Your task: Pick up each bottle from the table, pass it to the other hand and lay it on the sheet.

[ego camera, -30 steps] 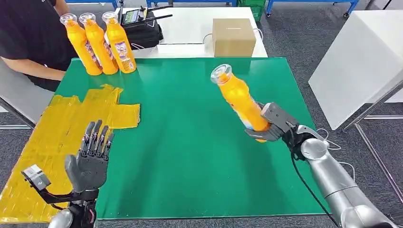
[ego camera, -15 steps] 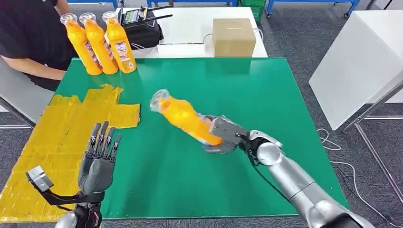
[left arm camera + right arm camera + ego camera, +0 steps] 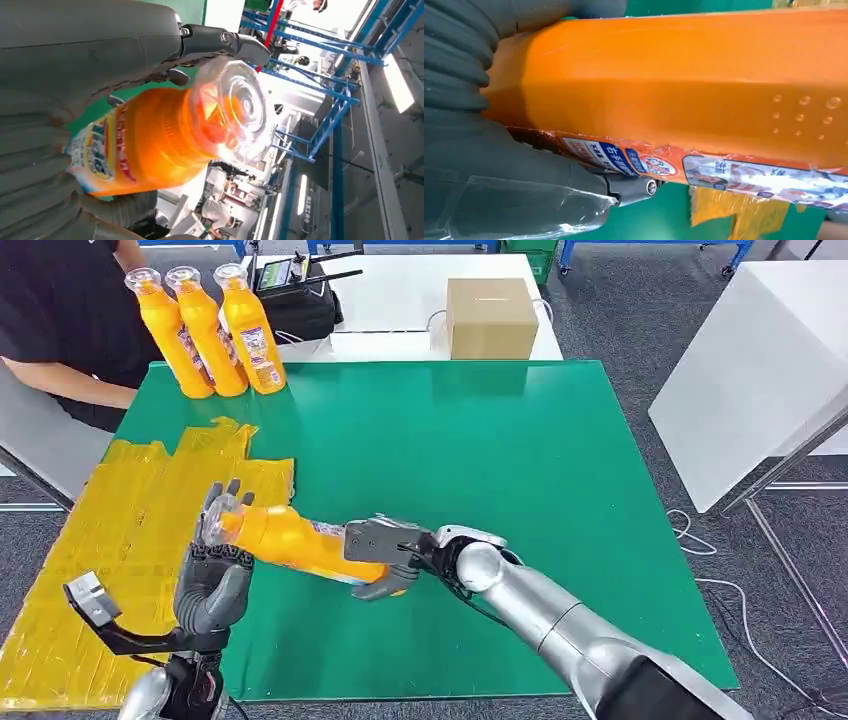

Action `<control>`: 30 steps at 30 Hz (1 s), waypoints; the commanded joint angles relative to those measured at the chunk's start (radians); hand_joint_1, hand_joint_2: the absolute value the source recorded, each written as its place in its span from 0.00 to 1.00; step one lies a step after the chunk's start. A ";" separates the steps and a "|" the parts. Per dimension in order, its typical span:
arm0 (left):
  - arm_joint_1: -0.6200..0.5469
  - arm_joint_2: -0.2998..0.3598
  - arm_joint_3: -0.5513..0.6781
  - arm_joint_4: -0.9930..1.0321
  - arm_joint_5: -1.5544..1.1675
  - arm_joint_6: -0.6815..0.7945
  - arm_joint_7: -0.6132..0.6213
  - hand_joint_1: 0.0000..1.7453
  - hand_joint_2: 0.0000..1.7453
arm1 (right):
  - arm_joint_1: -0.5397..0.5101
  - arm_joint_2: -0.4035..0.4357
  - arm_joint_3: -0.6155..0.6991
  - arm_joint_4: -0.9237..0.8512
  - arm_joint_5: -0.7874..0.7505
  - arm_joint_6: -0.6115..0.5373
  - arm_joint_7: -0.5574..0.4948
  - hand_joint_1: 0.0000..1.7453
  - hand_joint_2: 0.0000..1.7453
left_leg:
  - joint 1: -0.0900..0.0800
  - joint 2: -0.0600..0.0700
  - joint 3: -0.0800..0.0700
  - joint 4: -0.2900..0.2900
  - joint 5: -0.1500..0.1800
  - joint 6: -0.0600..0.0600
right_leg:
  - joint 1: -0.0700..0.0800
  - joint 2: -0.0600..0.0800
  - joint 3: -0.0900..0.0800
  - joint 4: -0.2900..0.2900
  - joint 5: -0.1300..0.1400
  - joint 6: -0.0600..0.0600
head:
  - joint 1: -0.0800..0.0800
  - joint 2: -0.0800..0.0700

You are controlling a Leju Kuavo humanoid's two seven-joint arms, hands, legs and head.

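Note:
An orange juice bottle (image 3: 290, 540) lies nearly level above the green mat (image 3: 500, 460), clear cap toward the yellow sheet (image 3: 110, 540). My right hand (image 3: 385, 550) grips its lower body around the label. In the right wrist view the fingers (image 3: 499, 175) wrap the bottle (image 3: 684, 85). My left hand (image 3: 212, 585) stands upright at the sheet's edge, and the bottle's neck rests against its palm. Its fingers rise straight behind the cap. The left wrist view shows the bottle (image 3: 150, 145) between my left hand's (image 3: 75, 50) thumb and fingers, which are not closed on it.
Three more orange bottles (image 3: 210, 330) stand together at the mat's far left corner. A person in black (image 3: 60, 320) sits beside them. Behind the mat are a cardboard box (image 3: 490, 318) and a black bag (image 3: 300, 295). A white table (image 3: 750, 370) stands to the right.
My right arm has swung the bottle from the right side of the mat across to the left hand, tipping it nearly level. The left hand has risen slightly to meet the cap end.

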 commanded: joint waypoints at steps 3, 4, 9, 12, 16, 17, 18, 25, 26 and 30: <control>-0.059 0.010 -0.002 0.067 0.012 0.017 0.017 0.00 1.00 | -0.115 0.055 0.147 -0.058 -0.065 0.017 0.068 1.00 1.00 | 0.001 0.003 0.003 0.000 -0.001 -0.002 | 0.001 0.001 0.001 0.001 -0.001 -0.002 | 0.000 0.000; -0.060 0.011 -0.005 0.067 0.013 0.016 0.017 0.00 1.00 | -0.117 0.052 0.156 -0.068 -0.070 0.016 0.072 1.00 1.00 | 0.001 0.001 0.001 0.000 -0.001 -0.001 | 0.001 0.000 0.000 0.001 -0.001 -0.001 | 0.000 0.000; -0.074 0.030 -0.041 0.082 0.002 -0.012 0.020 0.00 1.00 | -0.131 0.045 0.186 -0.066 -0.111 0.003 0.058 1.00 1.00 | 0.001 -0.001 0.002 0.000 0.000 -0.001 | 0.002 -0.002 0.002 0.000 -0.001 -0.001 | 0.000 0.000; -0.060 0.035 -0.036 0.098 -0.010 -0.016 0.012 0.00 1.00 | -0.138 0.037 0.194 -0.050 -0.116 -0.006 0.047 1.00 1.00 | 0.001 0.000 0.002 0.000 0.000 0.000 | 0.001 0.000 0.002 0.000 -0.001 -0.001 | 0.000 0.000; -0.075 0.027 -0.035 0.096 -0.013 -0.011 0.016 0.00 1.00 | -0.144 0.053 0.209 -0.067 -0.123 -0.006 0.052 1.00 1.00 | 0.000 0.000 0.002 -0.001 0.000 -0.001 | 0.000 -0.001 0.001 0.000 -0.001 -0.001 | 0.000 0.000; -0.082 0.028 -0.037 0.097 -0.012 -0.014 0.015 0.00 1.00 | -0.145 0.059 0.213 -0.070 -0.126 0.000 0.053 1.00 1.00 | 0.001 0.000 0.003 0.000 -0.001 -0.001 | 0.001 -0.001 0.002 0.000 -0.001 -0.001 | 0.000 0.000; -0.091 0.024 -0.038 0.092 -0.013 -0.010 0.018 0.00 1.00 | -0.144 0.068 0.219 -0.078 -0.129 -0.003 0.061 1.00 1.00 | 0.000 0.000 0.001 0.000 0.000 -0.001 | 0.001 -0.001 0.001 0.000 -0.001 -0.001 | 0.000 0.000; -0.096 0.037 -0.058 0.106 -0.038 -0.031 0.000 0.00 1.00 | -0.150 0.073 0.242 -0.065 -0.141 -0.013 0.053 1.00 1.00 | 0.001 0.000 0.003 -0.001 -0.001 -0.001 | 0.001 -0.001 0.003 -0.001 -0.001 -0.001 | 0.000 0.000; -0.098 0.038 -0.061 0.102 -0.057 -0.015 0.013 0.00 1.00 | -0.151 0.070 0.243 -0.071 -0.146 -0.019 0.074 1.00 1.00 | 0.001 0.001 0.002 0.000 0.000 -0.001 | 0.001 0.000 0.001 0.000 0.000 -0.001 | 0.000 0.000; -0.092 0.044 -0.064 0.110 -0.079 -0.022 -0.012 0.00 1.00 | -0.153 0.058 0.251 -0.065 -0.154 -0.015 0.066 1.00 1.00 | 0.001 0.000 0.002 0.000 0.000 -0.001 | 0.001 -0.001 0.001 0.000 -0.001 -0.001 | 0.000 0.000</control>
